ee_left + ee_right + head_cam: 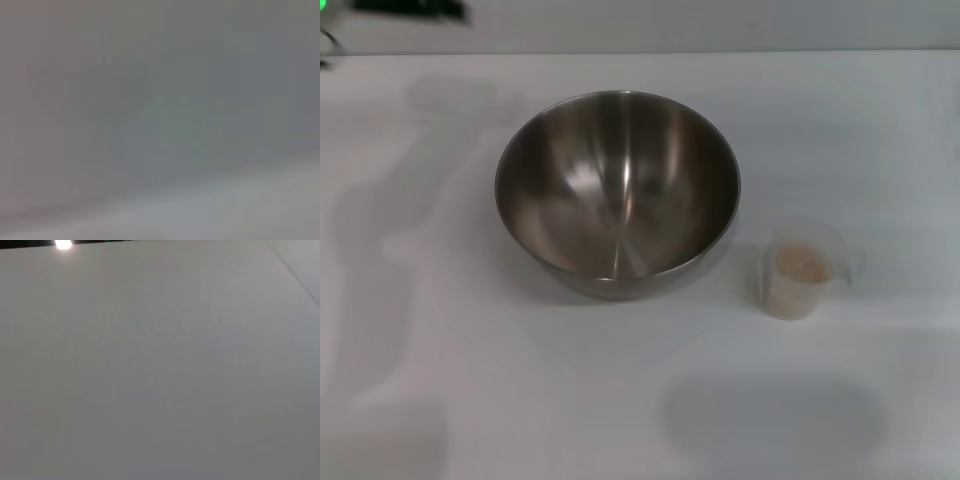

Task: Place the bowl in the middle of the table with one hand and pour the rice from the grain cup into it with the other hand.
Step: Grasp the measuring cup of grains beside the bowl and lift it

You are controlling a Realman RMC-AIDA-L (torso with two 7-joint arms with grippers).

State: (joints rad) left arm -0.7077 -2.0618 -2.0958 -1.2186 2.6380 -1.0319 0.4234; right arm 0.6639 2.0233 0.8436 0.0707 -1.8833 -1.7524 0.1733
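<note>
Two things stand on the plain, flat, matte white table [620, 400]: a large round stainless-steel mixing bowl [617, 192] and a small translucent clear plastic grain cup [802, 268]. The bowl sits upright near the middle of the table, slightly to the far side, its wide mouth facing up and its shiny brushed grey inside showing no contents. Being round, it has no long axis across the table; its axis runs straight up. The grain cup stands upright to the right of the bowl and a little nearer, just beside it but apart from its wall. Its axis also runs vertically, mouth up, and a faint handle shows on its right side, pointing away from the bowl. Inside the cup lies the rice [801, 264], a pale beige granular mass that fills it partway. Soft grey shadows lie on the tabletop at the left and at the near right. At the far left corner, beyond the table's edge, part of the left gripper shows as a dark shape with a small green light beside it. Only this part of the left gripper and nothing of the right gripper appears in any view, so whether their fingers are apart or together cannot be told. The left wrist view gives only a blurred grey surface, and the right wrist view shows a plain pale wall or panel with a bright spot of light at one edge.
</note>
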